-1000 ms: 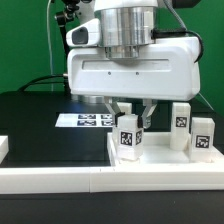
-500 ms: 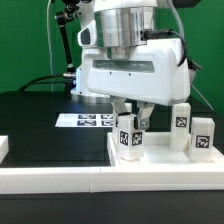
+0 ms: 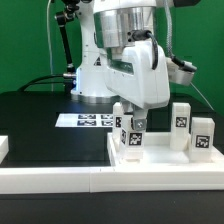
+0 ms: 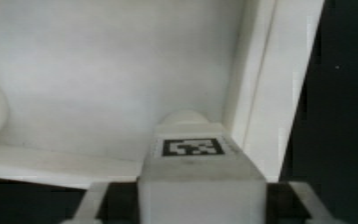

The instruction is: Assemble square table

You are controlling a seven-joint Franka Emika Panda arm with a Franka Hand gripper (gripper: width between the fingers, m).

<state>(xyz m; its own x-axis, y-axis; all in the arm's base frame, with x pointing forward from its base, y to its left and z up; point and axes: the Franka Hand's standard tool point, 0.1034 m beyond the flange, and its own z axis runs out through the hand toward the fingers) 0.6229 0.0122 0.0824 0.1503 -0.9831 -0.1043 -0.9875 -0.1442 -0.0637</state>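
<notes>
The square table top (image 3: 160,160) is a white plastic slab with a raised rim, lying on the black bench (image 3: 40,115) at the exterior view's right. On it stand small white legs, each bearing a black-and-white tag: two (image 3: 181,125) (image 3: 203,136) free toward the right, and one (image 3: 131,140) clamped upright in the end effector (image 3: 133,126), fingers narrowed on it. The marker board (image 3: 85,120) lies behind.

Single arm descends from above at scene centre, wrist rotated so broad white hand housing faces exterior view's left. Gripper (image 3: 132,128) points straight down, low. Jaws closed partway, clamped on upright white leg (image 3: 130,139). Wrist view confirms: leg (image 4: 195,152) seated between both fingers (image 4: 108,203), tag face visible. Fingers vertical.
</notes>
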